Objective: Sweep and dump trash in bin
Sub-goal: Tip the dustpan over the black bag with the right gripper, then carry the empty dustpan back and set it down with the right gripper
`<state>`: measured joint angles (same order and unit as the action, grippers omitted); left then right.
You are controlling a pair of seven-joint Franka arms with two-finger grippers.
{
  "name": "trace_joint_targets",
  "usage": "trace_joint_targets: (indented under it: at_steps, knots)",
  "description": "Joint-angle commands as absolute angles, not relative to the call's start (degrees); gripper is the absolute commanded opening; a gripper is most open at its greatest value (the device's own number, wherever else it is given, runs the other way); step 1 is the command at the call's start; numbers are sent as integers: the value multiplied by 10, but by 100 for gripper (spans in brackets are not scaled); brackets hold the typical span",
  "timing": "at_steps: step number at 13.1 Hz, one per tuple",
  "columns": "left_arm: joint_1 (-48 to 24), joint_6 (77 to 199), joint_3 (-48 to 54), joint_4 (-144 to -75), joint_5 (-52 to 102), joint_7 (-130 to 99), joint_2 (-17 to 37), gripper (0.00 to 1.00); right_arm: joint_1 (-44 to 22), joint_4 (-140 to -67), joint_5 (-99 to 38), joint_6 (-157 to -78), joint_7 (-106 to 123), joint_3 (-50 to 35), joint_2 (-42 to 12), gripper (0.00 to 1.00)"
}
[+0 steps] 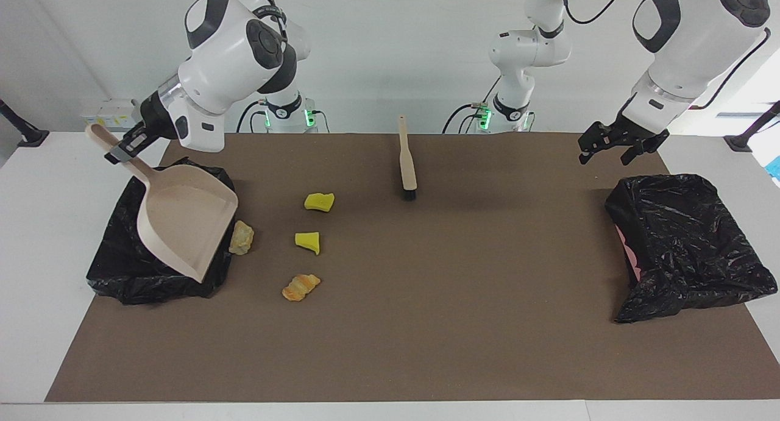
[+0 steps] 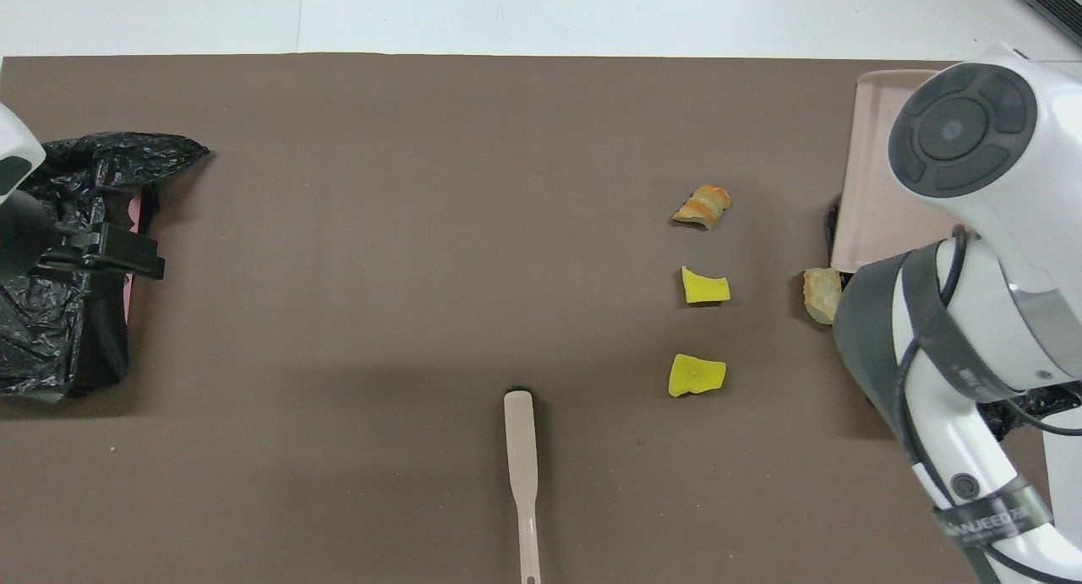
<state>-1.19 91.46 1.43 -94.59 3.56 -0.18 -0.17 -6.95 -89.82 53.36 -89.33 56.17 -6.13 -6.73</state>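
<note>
The right end effector (image 1: 127, 148) holds the dustpan (image 1: 183, 225) beside the trash (image 1: 241, 237).

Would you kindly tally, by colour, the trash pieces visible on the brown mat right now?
Yellow sponge chunks: 2
Orange bread pieces: 1
Pale tan pieces: 1, beside the black-lined bin
Total: 4

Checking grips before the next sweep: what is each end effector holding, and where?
Right end effector grips the dustpan by its handle; left end effector holds nothing.
</note>
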Motion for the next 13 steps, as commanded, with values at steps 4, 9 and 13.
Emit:
trace_joint_targets:
  at_steps: [4, 9, 13]
  knots:
    - [-7, 917, 18, -935, 25, 2, 4, 100, -112, -837, 295, -870, 257, -62, -114, 0]
    - [-8, 916, 18, -935, 24, 3, 4, 100, -174, -652, 172, -832, 5, -62, -263, 0]
    - [-8, 916, 18, -935, 25, 2, 4, 100, -223, -600, 101, -836, -191, -62, -341, 0]
